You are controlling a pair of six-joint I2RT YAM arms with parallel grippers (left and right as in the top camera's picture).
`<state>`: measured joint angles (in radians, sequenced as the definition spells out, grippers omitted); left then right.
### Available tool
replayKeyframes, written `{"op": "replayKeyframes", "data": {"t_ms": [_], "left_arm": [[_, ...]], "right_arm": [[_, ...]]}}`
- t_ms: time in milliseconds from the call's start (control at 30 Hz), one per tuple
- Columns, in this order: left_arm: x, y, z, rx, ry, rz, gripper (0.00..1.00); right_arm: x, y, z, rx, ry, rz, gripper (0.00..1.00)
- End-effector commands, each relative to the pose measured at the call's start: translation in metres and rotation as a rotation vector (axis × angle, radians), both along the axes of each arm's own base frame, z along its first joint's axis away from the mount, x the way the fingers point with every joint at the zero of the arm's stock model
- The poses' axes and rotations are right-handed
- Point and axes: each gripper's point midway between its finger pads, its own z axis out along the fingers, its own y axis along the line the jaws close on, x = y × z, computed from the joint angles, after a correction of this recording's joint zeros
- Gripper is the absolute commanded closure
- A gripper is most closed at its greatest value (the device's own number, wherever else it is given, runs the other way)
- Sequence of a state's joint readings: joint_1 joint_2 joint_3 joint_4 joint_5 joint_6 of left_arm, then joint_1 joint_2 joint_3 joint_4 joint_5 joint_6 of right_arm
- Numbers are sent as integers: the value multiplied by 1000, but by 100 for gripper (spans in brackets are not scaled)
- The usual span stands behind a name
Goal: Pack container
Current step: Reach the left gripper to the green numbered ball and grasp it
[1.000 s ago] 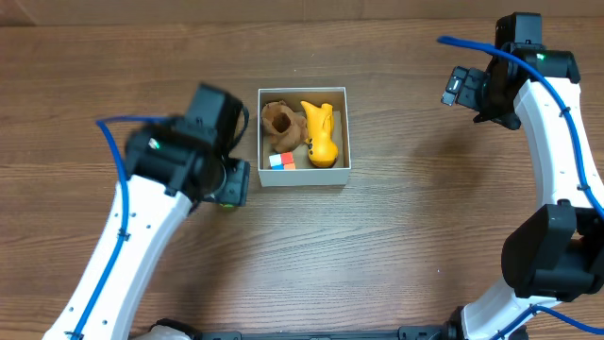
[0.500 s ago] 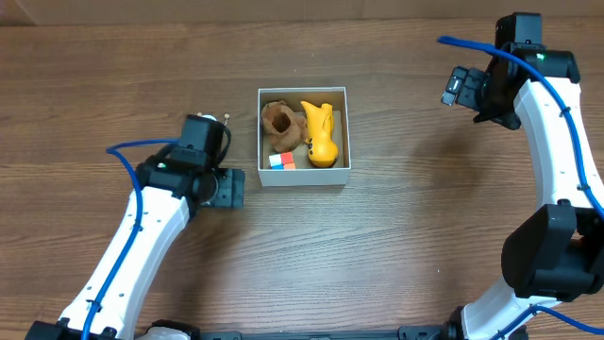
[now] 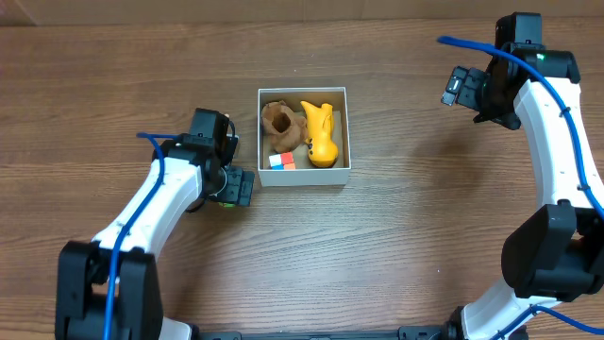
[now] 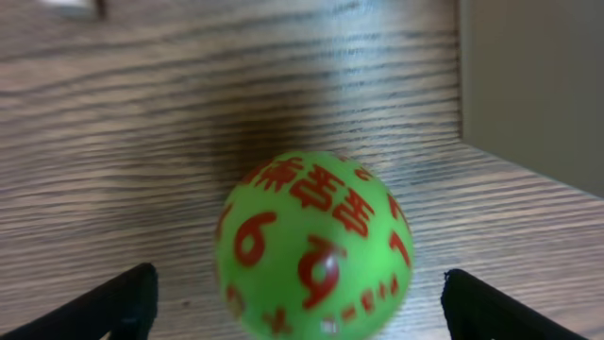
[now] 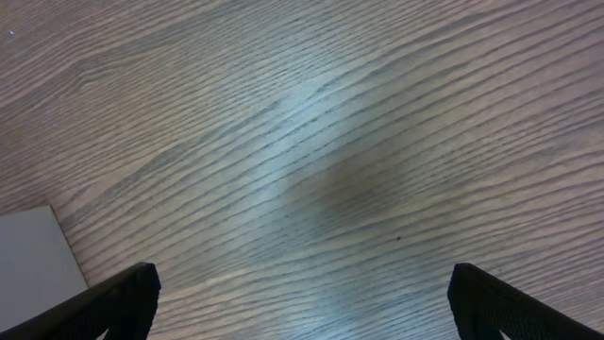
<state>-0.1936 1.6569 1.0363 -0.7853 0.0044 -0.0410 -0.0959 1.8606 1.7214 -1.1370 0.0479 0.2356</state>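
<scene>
The container point(image 3: 303, 178) is a square white box at the table's centre. It holds a brown toy point(image 3: 279, 123), a yellow toy point(image 3: 320, 132) and a small red, blue and white cube point(image 3: 281, 161). My left gripper point(image 3: 227, 183) is just left of the box's front left corner. In the left wrist view it point(image 4: 297, 304) is open, with a green ball with red numbers point(image 4: 316, 241) on the table between its fingers. The box wall point(image 4: 538, 85) is right of the ball. My right gripper point(image 3: 462, 88) is open and empty point(image 5: 302, 295) far to the right.
The wooden table point(image 3: 425, 236) spreads all round the box. A corner of the white box point(image 5: 33, 255) shows at the left edge of the right wrist view. The blue cables run along both arms.
My left arm has swung in and lowered, bringing its gripper down beside the box's front left corner around the green ball. The right arm has not moved.
</scene>
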Motion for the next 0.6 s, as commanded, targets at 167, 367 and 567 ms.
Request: {"op": "replayKeyframes", "data": {"t_ms": [167,367,567], "left_arm": [[0,-3,-6,-13,24,-36,84],[11,-5,23,-15,15,-33,93],[37,-27,119,-114,-79,-17,96]], "right_arm": [[4,1,21,0,-58,-1,0],[4,1,21,0,-58,-1,0],[4,1,21,0,-58,-1,0]]}}
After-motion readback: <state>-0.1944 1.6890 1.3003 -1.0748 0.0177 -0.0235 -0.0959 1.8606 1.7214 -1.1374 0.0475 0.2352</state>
